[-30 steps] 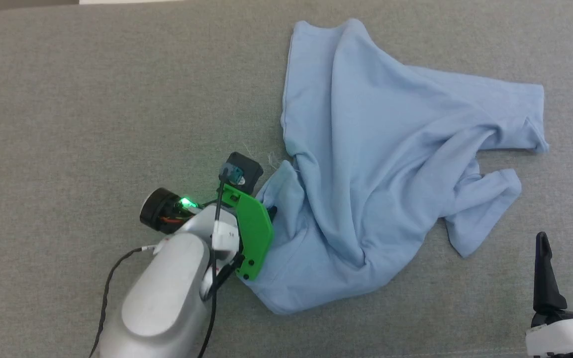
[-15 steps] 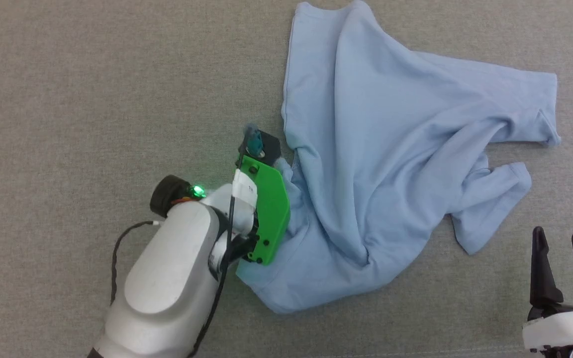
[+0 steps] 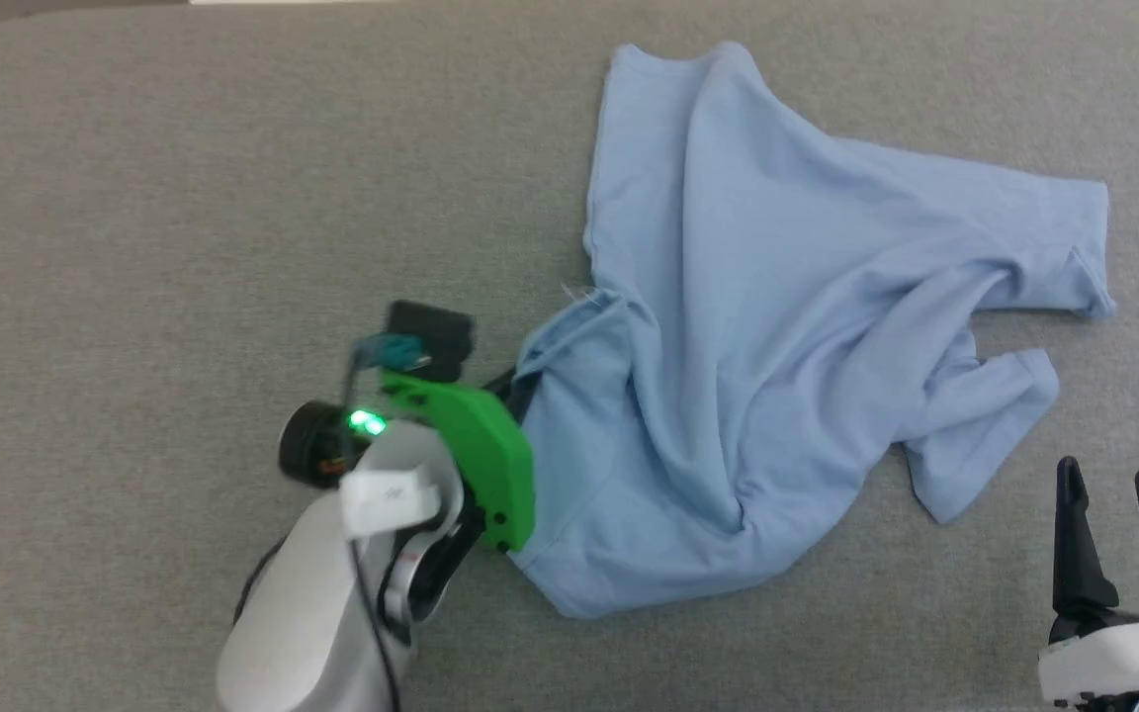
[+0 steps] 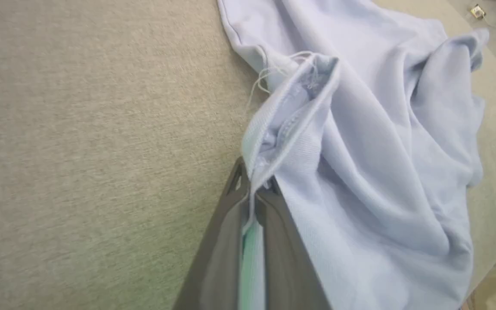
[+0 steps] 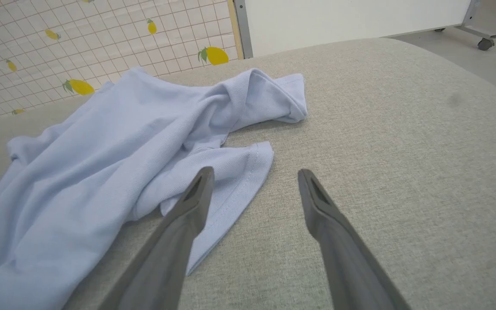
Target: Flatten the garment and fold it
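**Item 1, near right.** Right gripper point(image 3: 1106, 477): fingers spread wide, holding nothing, parked above the grey table point(image 3: 184, 198) just beside the nearer sleeve point(image 5: 235, 168).
Risk: with this side unanchored, I judge a pull from the left alone would drag the whole shirt across the table rather than spread it.

**Item 2, near left.** Left gripper point(image 4: 253, 186): fingers pinched together on a stitched edge of the shirt point(image 3: 777, 297). The wrist view shows a doubled fold running up from the tips, with loose threads point(image 4: 261, 84) past it.
Risk: the bite sits right at the fingertips, so a hard tug could slip it free. I cannot tell how many layers are caught; more than one would lift as a bunch and hide the true edge.

**Item 3, middle to far right.** The shirt: light blue and crumpled, with deep folds running near to far and both sleeves twisted at the right.
Risk: lifting quickly could tighten those twists.

**Item 4, far.** The shirt's far edge lies close to the table's far rim.
Risk: any push away from me could send cloth over it.
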